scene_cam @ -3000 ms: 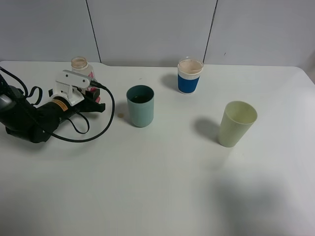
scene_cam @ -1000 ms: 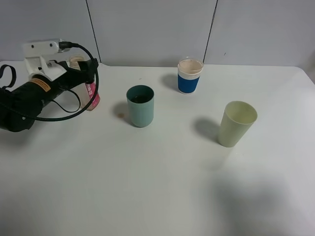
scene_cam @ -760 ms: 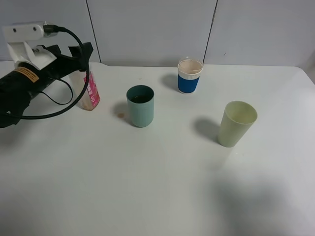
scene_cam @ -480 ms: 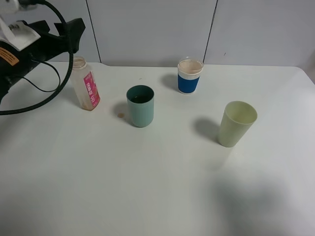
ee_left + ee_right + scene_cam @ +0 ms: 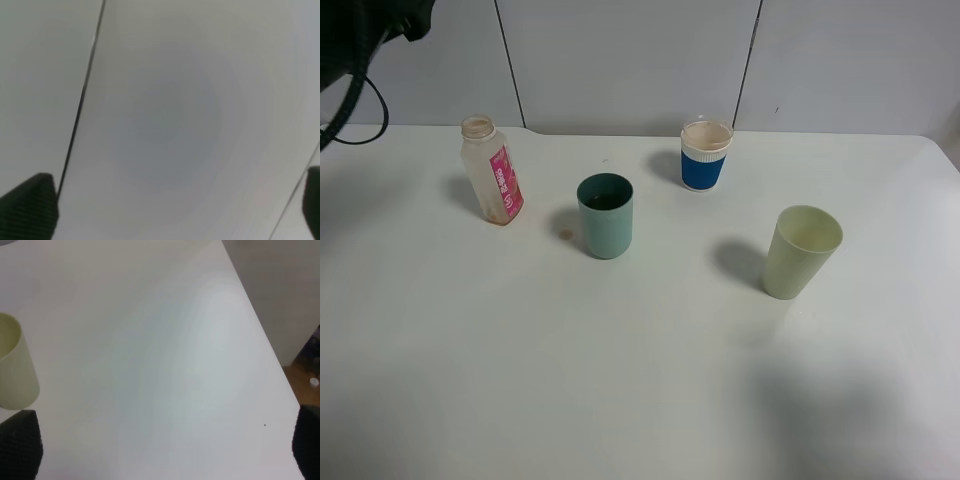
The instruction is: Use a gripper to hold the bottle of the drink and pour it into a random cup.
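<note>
The bottle [image 5: 490, 182] stands upright and capless on the table at the back left, with a pink label and only a little brown drink at its bottom. The teal cup [image 5: 605, 216] stands just right of it, its inside dark. My left gripper [image 5: 170, 210] is open and empty, raised high and facing the wall; both dark fingertips [image 5: 30, 206] sit wide apart. In the high view only its black arm and cable [image 5: 360, 45] show at the top left corner. My right gripper [image 5: 162, 445] is open and empty above the table's right side.
A blue-banded white cup [image 5: 706, 155] stands at the back middle. A pale yellow-green cup [image 5: 801, 251] stands to the right and also shows in the right wrist view [image 5: 15, 365]. The table's right edge [image 5: 260, 355] drops to the floor.
My left gripper has let go of the bottle and risen up and to the left, almost out of the high view. The bottle stays upright on the table.
</note>
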Action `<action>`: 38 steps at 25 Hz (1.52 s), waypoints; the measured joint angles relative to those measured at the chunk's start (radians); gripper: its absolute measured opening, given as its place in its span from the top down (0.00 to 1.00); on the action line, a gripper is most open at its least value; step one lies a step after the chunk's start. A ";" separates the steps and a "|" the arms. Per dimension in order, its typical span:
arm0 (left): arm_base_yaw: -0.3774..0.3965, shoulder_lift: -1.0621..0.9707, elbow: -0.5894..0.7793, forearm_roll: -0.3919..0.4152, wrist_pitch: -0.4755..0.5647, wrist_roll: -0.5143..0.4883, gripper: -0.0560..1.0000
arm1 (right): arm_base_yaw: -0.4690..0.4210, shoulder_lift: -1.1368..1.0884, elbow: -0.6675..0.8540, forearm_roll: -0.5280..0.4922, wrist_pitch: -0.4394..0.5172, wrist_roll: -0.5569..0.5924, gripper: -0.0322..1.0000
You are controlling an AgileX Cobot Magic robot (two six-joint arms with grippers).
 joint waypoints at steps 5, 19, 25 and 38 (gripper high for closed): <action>0.000 -0.110 0.001 0.000 0.081 -0.023 0.02 | 0.000 0.000 0.000 0.000 0.000 0.000 0.00; 0.000 -0.575 0.001 0.000 0.603 0.211 0.02 | 0.000 0.000 0.000 0.000 0.000 0.000 0.00; 0.000 -0.777 0.001 0.019 0.862 0.213 0.02 | 0.000 0.000 0.000 0.000 0.000 0.000 0.00; 0.000 -1.048 0.001 0.023 1.290 0.197 0.02 | 0.000 0.000 0.000 0.000 0.000 0.000 0.00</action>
